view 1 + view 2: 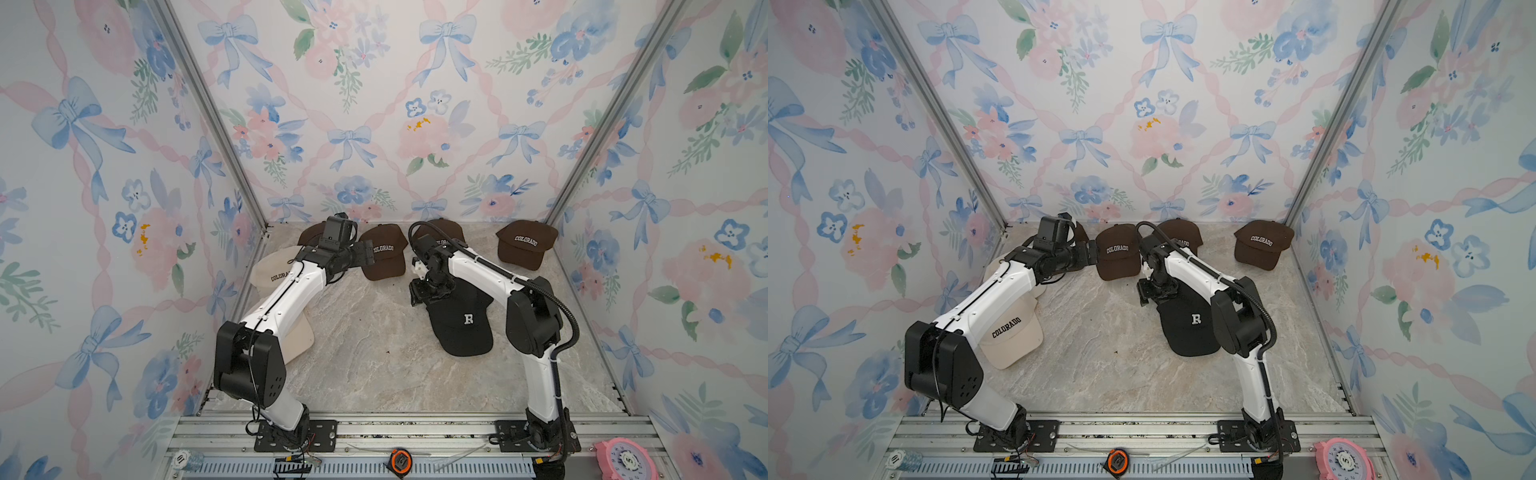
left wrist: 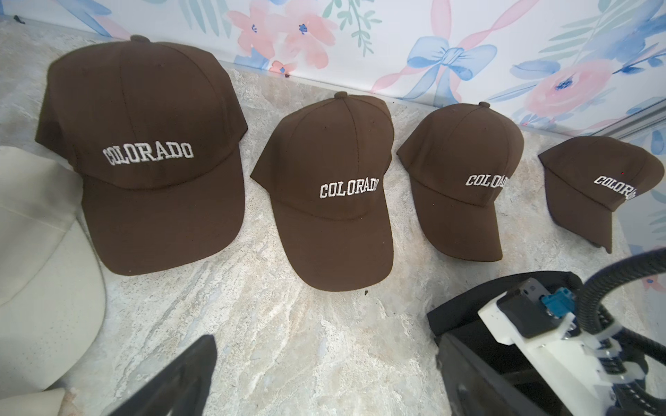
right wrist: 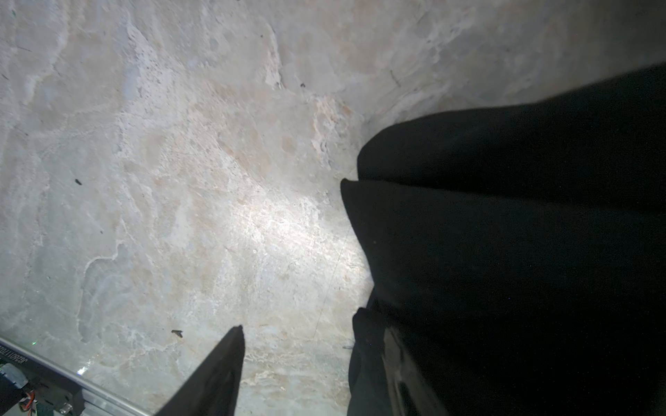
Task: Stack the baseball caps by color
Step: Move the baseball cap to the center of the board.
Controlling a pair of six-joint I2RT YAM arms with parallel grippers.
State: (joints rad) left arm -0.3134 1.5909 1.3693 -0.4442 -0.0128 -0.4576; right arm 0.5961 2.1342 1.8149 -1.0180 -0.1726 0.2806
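Observation:
Several dark brown caps lettered "COLORADO" line the back wall, the nearest of them point(image 2: 144, 155) point(image 1: 384, 251) just beyond my left gripper point(image 2: 324, 378) point(image 1: 368, 254), which is open over bare table. Two cream caps point(image 1: 1013, 332) point(image 1: 274, 270) lie at the left, partly under the left arm. A black "R" cap point(image 1: 463, 322) point(image 1: 1192, 324) lies at the right, with more black fabric point(image 3: 504, 234) layered at its rear. My right gripper point(image 3: 306, 360) point(image 1: 419, 297) is low at that rear edge, open; one finger point(image 3: 393, 363) touches the fabric and table shows between the jaws.
Flowered walls close in the back and both sides. An aluminium rail point(image 1: 395, 428) with both arm bases runs along the front. On it lie an orange tape measure point(image 1: 400, 461), a pink dial point(image 1: 625, 459) and a roll of chips point(image 1: 187, 459).

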